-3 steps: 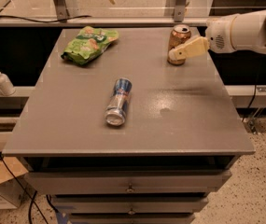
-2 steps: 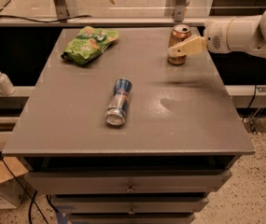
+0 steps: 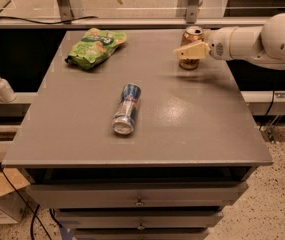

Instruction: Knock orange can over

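Big grey table (image 3: 192, 134) fills the scene, with a drawer front (image 3: 132, 195) below its near edge. In from 3 o'clock comes the white robot arm (image 3: 252, 41), stretched level over the table's far right corner and pointing toward 9 o'clock. Up at 11 o'clock from the table's centre, a green snack bag (image 3: 96, 46) lies flat near the far edge. Right around the centre, the blue-and-silver can (image 3: 127, 109) is down on its side, silver top aimed at 6 o'clock, well apart from everything else. Now the one that matters: the orange can (image 3: 194, 35) stands upright at about 1 o'clock from centre, close to the far edge, silver top showing. The beige gripper (image 3: 182, 52) sits straight across the can's front as the camera sees it, its tip poking out past the can's 9 o'clock side; open or closed, I cannot tell, and whether it touches the can I cannot tell either. Off the table at 9 o'clock, a small white pump bottle (image 3: 2, 86) stands on a ledge
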`<state>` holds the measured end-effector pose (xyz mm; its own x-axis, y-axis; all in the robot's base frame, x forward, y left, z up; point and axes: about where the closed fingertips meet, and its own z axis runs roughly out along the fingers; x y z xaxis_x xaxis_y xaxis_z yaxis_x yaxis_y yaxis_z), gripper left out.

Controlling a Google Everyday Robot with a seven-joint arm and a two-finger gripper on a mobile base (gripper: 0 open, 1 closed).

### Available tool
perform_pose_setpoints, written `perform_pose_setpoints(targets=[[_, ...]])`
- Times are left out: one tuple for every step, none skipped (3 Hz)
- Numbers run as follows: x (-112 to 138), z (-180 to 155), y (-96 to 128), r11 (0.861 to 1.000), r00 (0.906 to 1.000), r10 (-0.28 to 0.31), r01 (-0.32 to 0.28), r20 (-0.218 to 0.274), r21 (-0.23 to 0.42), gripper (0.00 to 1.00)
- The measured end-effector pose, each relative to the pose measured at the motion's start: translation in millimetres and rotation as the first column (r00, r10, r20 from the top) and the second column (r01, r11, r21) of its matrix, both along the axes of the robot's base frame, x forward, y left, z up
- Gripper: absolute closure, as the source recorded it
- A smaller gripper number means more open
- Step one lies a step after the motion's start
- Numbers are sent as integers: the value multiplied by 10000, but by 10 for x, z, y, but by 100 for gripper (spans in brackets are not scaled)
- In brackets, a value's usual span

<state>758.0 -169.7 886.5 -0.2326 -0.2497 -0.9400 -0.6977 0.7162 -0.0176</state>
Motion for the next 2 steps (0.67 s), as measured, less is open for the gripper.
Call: perform_pose_setpoints(targets=[[62,-69,134,9995,9997,229,-228,-27,225,40],[12,36,292,9974,9978,657,-657,5,-298,64]])
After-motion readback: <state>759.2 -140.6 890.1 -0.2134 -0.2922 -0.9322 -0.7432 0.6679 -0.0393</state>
